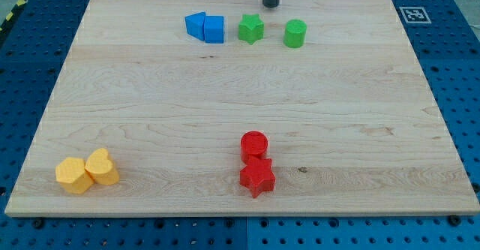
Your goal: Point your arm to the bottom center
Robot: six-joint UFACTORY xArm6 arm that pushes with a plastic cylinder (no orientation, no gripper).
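Note:
My tip (271,4) is at the view's top centre of the wooden board (240,85), just above and between the green star (250,28) and the green cylinder (295,34). Two blue blocks sit touching to the left of them: a blue wedge-like block (196,25) and a blue cube (214,29). At the view's bottom centre a red cylinder (253,144) touches a red star (257,177) below it. At the bottom left a yellow hexagon (73,175) touches a yellow heart-like block (101,167). The tip touches no block.
The board lies on a blue pegboard table (457,92). A black-and-white marker tag (412,14) sits at the board's top right corner.

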